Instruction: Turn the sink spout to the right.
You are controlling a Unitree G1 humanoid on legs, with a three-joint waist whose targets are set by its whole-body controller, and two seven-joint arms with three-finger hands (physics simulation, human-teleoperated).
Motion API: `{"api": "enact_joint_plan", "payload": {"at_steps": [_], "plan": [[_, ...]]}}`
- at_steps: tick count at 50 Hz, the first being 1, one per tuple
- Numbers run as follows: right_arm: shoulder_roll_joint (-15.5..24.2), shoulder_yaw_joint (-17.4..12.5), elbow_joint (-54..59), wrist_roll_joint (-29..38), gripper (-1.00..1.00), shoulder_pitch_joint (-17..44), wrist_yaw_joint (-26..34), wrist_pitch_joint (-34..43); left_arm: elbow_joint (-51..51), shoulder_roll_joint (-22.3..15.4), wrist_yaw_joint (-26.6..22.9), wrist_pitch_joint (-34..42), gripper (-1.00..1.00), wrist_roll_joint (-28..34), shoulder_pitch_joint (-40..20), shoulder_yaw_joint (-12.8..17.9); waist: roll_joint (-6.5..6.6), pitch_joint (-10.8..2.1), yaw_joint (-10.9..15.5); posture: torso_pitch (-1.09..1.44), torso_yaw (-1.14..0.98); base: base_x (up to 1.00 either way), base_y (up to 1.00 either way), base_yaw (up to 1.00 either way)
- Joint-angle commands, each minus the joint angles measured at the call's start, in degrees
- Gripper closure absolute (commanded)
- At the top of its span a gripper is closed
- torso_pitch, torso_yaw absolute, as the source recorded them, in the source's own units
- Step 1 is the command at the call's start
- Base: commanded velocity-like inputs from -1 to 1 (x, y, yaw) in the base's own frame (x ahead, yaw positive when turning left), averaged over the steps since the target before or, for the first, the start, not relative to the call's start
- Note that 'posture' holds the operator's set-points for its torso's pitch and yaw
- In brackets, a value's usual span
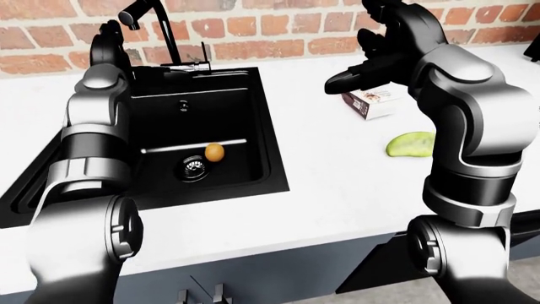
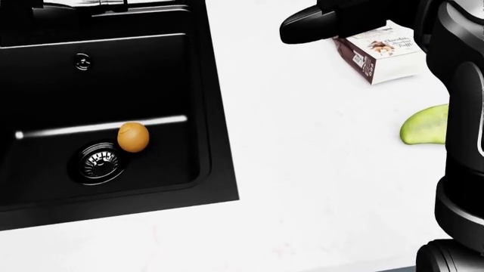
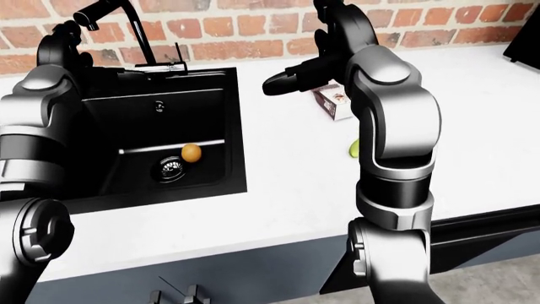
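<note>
Left-eye view: the left hand (image 1: 108,39) is raised beside the black sink spout (image 1: 145,16), just left of it; whether its fingers touch or close on the spout cannot be told. The right hand (image 1: 371,60) hangs over the white tabletop (image 1: 337,164), fingers spread and empty, directly above a small box (image 1: 373,103). A green slice (image 1: 411,144) lies below and right of that hand.

Head view: the black sink (image 2: 215,113) holds an orange ball (image 2: 133,137) beside the drain (image 2: 99,162), well left of the right hand.

Right-eye view: the spout arches right of the left hand.
</note>
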State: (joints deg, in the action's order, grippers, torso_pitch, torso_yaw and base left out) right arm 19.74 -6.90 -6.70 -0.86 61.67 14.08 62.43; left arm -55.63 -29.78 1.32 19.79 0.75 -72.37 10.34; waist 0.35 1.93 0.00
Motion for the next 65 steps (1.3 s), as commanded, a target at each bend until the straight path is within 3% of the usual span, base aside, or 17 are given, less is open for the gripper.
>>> {"api": "enact_joint_plan", "payload": {"at_steps": [1,29,46,48,65], "plan": [[0.61,-0.57,-1.33,0.20,-1.00,2.04,-0.06,-1.72,2.30,-0.73,0.16,-1.40,-1.00,0.16,-2.50,0.13,0.17,-1.82,-0.04,-0.01,0.00,0.00,0.00,0.00],[0.64,-0.84,-2.36,0.13,-1.00,1.73,-0.04,-1.21,15.21,4.25,-0.45,7.63,-1.00,0.82,-3.01,-1.47,-0.12,-1.13,-0.09,-0.01,0.00,0.00,0.00,0.00],[0.92,-0.71,-2.29,0.17,-1.00,2.10,0.11,-0.98,16.09,5.55,-0.57,8.44,-1.00,1.23,-3.24,-1.76,-0.36,-1.15,0.06,-0.01,0.00,0.00,0.00,0.00],[1.12,-0.92,-2.57,0.16,-1.00,1.92,0.24,-0.73,19.36,7.77,-0.12,10.72,-1.00,1.20,-2.92,-2.63,-0.44,-1.16,0.03,-0.01,0.00,0.00,0.00,0.00],[1.30,-1.24,-3.96,-0.23,-1.00,0.89,0.07,-0.26,20.73,10.19,0.01,11.47,-1.00,2.12,-2.74,-3.30,-0.71,-1.19,0.21,-0.01,0.00,0.00,0.00,0.00]]}}
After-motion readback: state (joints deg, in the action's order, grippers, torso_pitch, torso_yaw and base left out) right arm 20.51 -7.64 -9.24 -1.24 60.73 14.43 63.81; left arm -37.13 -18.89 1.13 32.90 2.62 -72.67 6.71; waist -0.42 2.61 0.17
